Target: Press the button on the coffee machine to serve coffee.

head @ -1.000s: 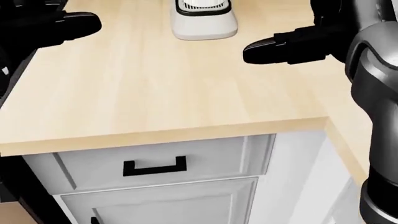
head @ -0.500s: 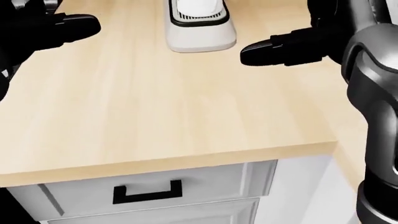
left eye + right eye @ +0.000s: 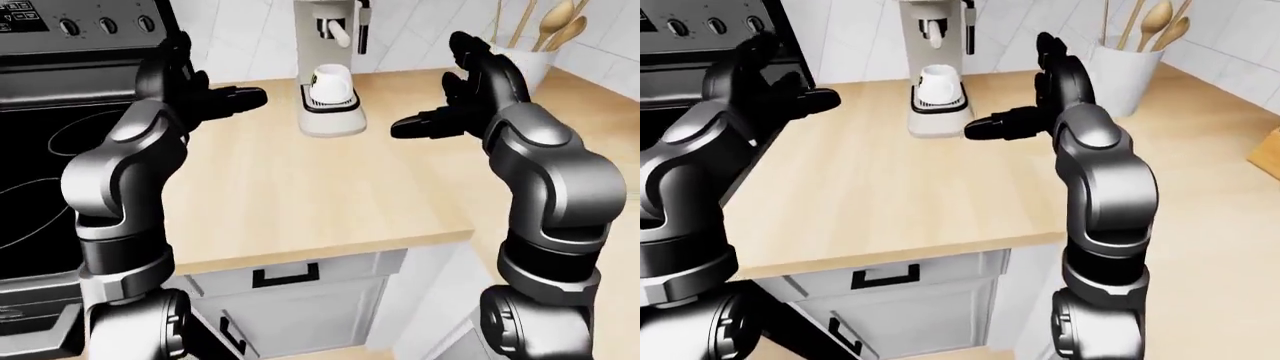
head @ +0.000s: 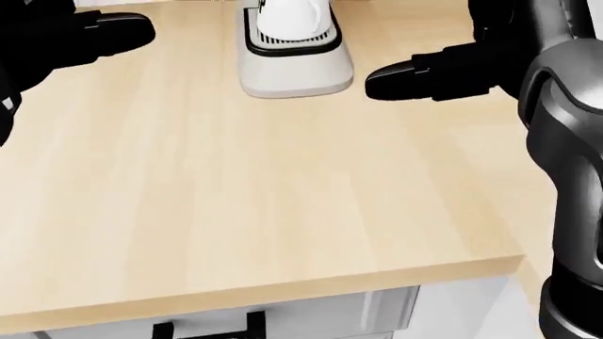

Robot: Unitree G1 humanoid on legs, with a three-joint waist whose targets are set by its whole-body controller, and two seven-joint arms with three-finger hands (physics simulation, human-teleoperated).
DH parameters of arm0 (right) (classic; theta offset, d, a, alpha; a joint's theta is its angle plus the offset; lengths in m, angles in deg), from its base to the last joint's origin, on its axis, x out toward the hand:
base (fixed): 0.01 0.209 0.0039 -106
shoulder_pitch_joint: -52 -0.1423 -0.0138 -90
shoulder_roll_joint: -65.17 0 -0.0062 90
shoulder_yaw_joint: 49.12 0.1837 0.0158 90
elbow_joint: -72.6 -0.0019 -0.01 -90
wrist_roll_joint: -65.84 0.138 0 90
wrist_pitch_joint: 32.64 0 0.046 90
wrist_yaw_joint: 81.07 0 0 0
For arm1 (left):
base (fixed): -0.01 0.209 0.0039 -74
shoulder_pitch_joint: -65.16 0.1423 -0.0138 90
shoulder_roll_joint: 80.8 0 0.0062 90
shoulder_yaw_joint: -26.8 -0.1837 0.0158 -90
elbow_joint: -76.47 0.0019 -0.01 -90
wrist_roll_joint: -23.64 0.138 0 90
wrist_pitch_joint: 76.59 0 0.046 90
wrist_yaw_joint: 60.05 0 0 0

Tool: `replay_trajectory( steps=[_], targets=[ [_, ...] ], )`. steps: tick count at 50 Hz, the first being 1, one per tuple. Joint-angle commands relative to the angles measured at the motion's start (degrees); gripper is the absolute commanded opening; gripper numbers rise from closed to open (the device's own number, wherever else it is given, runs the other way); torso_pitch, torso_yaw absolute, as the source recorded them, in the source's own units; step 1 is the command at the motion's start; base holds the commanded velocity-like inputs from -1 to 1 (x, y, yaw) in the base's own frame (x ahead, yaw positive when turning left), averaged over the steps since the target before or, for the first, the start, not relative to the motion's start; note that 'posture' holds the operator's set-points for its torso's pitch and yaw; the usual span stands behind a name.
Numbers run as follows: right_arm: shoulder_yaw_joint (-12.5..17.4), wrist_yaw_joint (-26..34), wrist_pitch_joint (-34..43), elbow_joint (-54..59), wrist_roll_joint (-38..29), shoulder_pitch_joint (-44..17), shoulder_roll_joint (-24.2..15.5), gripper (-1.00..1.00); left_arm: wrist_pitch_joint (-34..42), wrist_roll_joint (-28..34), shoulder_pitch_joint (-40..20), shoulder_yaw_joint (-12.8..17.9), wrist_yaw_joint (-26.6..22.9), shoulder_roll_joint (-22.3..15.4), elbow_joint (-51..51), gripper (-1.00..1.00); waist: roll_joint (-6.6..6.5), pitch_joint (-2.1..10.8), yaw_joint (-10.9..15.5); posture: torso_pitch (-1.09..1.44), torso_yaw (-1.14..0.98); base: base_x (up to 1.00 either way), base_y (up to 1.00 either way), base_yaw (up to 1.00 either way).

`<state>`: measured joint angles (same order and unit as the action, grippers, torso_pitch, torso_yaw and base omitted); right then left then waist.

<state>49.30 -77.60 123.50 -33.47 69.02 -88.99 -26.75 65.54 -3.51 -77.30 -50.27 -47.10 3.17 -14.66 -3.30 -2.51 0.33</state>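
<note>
Now coffee machine [image 3: 330, 67] btwn two arms, stove [image 3: 40, 172] left, utensil jar [image 3: 1122, 71] right.

You see a counter [image 3: 300, 202] of pale wood with fine straight grain and a matt finish. Your robot's arms wear smooth, softly glossy grey shells, and the fingers [image 3: 425, 124] look like matt black plastic. The coffee machine [image 3: 330, 67] looks like smooth off-white plastic, the cup [image 3: 333, 82] on it glossy white. The stove [image 3: 40, 172] top is glossy black glass. Wooden spoons [image 3: 560, 26] stand in a smooth white holder [image 3: 528, 67].
</note>
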Motion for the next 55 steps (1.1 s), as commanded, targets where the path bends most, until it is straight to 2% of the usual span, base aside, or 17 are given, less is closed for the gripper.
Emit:
replay_trajectory(
  steps=[1,9,12,13,15,20,23,25,26,28,34,38,47,49,51,54,55],
  targets=[
    [0.88,-0.24,-2.04,-1.25,-0.39,-1.88,-0.9,1.0,-1.29,-0.12,-2.06,0.04,-0.1,-0.28,-1.58,1.0,-1.07,1.81,-0.68,0.0,0.0,0.11,0.0,0.0],
    [0.73,-0.29,-2.52,-0.65,-0.45,-2.05,-0.53,1.0,-0.84,-0.48,-1.76,0.26,0.08,-0.46,-2.1,1.0,3.38,1.6,0.01,0.0,0.0,0.11,0.0,0.0],
    [0.84,-0.2,-2.16,-1.12,-0.44,-1.92,-0.68,1.0,-1.14,-0.45,-1.86,0.18,0.0,-0.49,-1.79,1.0,8.48,2.75,0.26,0.0,0.0,0.11,0.0,0.0],
    [0.83,-0.23,-2.15,-1.18,-0.46,-1.84,-0.65,1.0,-0.92,-0.54,-1.92,0.16,0.14,-0.4,-2.0,1.0,5.41,2.01,-0.08,0.0,0.0,0.1,0.0,0.0],
    [0.87,-0.24,-2.14,-1.32,-0.49,-1.66,-0.62,1.0,-0.56,-0.78,-1.86,0.25,0.37,-0.29,-2.33,1.0,6.46,2.19,0.01,0.0,0.0,0.11,0.0,0.0],
    [0.74,-0.25,-2.4,-0.92,-0.52,-1.9,-0.52,1.0,-0.73,-0.79,-1.75,0.2,0.34,-0.41,-2.29,1.0,3.83,1.52,-0.03,0.0,0.0,0.11,0.0,0.0],
    [0.84,-0.13,-2.13,-0.83,-0.52,-2.3,-0.79,1.0,-0.87,-0.73,-1.81,0.17,0.29,-0.49,-2.12,1.0,1.25,1.39,-0.46,0.0,0.0,0.11,0.0,0.0],
    [0.73,-0.14,-2.13,-0.92,-0.56,-2.17,-0.71,1.0,-1.51,-0.51,-1.55,0.05,0.09,-0.34,-1.67,1.0,-2.34,2.23,-0.84,0.0,0.0,0.11,0.0,0.0],
    [0.66,-0.2,-2.16,-1.14,-0.59,-1.78,-0.49,1.0,-1.54,-0.46,-1.56,0.03,0.1,-0.29,-1.59,1.0,-0.2,2.0,-0.4,0.0,0.0,0.12,0.0,0.0],
    [0.79,-0.05,-2.0,-1.01,-0.58,-2.04,-0.69,1.0,-1.55,-0.44,-1.77,0.06,0.06,-0.34,-1.41,1.0,-1.01,1.88,-0.53,0.0,0.0,0.11,0.0,0.0],
    [0.67,0.12,-1.59,-0.75,-0.72,-2.93,-0.91,1.0,-1.49,-0.46,-2.11,0.03,0.15,-0.23,-1.23,1.0,2.12,1.74,-0.14,0.0,0.0,0.11,0.0,0.0],
    [0.63,0.02,-2.23,-0.94,-0.8,-1.84,-0.35,1.0,-1.74,-0.35,-0.95,0.1,-0.04,-0.14,-1.74,1.0,7.08,2.3,0.32,0.0,0.0,0.11,0.0,0.0],
    [0.73,-0.11,-1.85,-1.54,-0.7,-1.59,-0.26,1.0,-1.61,-0.46,-0.41,0.22,-0.03,-0.16,-2.24,1.0,3.25,1.34,-0.06,0.0,0.0,0.11,0.0,0.0],
    [0.57,-0.11,-1.98,-1.28,-0.73,-1.76,-0.24,1.0,-1.3,-0.6,-0.54,0.36,0.08,-0.25,-2.42,1.0,1.57,1.31,-0.34,0.0,0.0,0.1,0.0,0.0],
    [0.52,-0.16,-1.98,-0.99,-0.75,-2.13,-0.17,1.0,-1.4,-0.58,-0.56,0.34,0.02,-0.3,-2.31,1.0,-1.76,2.13,-0.77,0.0,0.0,0.1,0.0,0.0],
    [0.43,-0.15,-2.46,-0.68,-0.83,-1.99,-0.09,1.0,-1.52,-0.62,-0.65,0.35,0.04,-0.25,-2.13,1.0,-1.16,1.84,-0.71,0.0,0.0,0.11,0.0,0.0],
    [0.45,-0.1,-2.59,-0.67,-0.81,-1.93,-0.05,1.0,-1.43,-0.66,-0.7,0.35,0.11,-0.25,-2.21,1.0,-0.37,0.46,-0.34,0.0,0.0,0.05,0.0,0.0]
  ],
)
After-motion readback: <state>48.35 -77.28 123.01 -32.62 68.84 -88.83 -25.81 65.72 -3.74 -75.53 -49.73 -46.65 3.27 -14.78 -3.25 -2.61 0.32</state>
